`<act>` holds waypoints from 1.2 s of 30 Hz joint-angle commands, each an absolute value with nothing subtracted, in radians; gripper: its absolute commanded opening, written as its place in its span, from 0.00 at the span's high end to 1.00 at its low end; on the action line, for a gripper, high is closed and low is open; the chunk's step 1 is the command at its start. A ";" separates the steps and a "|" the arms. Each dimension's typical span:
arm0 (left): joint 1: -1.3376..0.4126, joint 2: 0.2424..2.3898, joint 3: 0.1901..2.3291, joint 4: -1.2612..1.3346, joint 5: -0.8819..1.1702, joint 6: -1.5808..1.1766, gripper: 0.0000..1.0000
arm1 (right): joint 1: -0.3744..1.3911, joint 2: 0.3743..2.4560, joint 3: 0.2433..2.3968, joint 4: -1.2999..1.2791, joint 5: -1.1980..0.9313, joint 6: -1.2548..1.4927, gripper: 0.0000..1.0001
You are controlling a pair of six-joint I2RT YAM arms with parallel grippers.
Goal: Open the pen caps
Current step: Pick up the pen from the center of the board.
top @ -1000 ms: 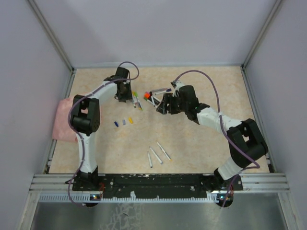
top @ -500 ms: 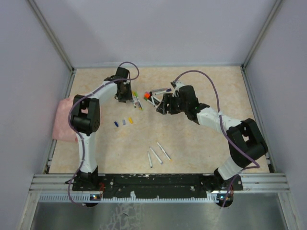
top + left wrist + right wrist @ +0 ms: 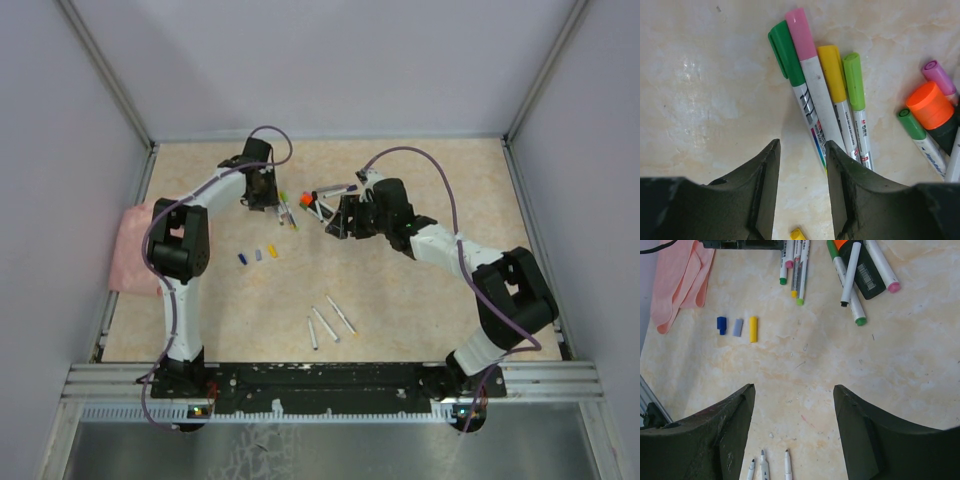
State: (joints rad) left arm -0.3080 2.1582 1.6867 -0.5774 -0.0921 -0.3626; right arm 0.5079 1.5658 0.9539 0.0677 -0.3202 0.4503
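Note:
Four capped pens point(image 3: 825, 107) lie side by side just ahead of my left gripper point(image 3: 802, 150), with a green cap point(image 3: 785, 50), a pink cap point(image 3: 799, 25), a yellow cap point(image 3: 831, 67) and a light green cap point(image 3: 855, 80). The gripper is open and empty, low over the table beside the green-capped pen. A thick dark highlighter with an orange cap point(image 3: 930, 105) lies to the right among more pens. My right gripper point(image 3: 792, 390) is open and empty above bare table. Three loose caps lie in a row: blue point(image 3: 721, 324), pale purple point(image 3: 737, 327) and yellow point(image 3: 753, 328).
Three uncapped pens point(image 3: 326, 323) lie near the table's front middle. A pink cloth point(image 3: 130, 250) lies at the left edge. The pen cluster point(image 3: 318, 203) lies between the two grippers, the left point(image 3: 262, 195) and the right point(image 3: 335, 215). Walls enclose the table.
My left gripper has shifted very slightly toward the back. The right arm and the pens have not moved.

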 commanded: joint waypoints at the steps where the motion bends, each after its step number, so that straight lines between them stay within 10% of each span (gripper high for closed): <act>1: -0.319 2.138 1.732 -0.575 -0.083 -0.367 0.53 | 0.503 1.571 0.998 0.114 -0.329 0.452 0.36; 36: -0.324 2.202 1.703 -0.595 -0.096 -0.353 0.59 | 0.502 1.551 0.979 0.112 -0.328 0.452 0.36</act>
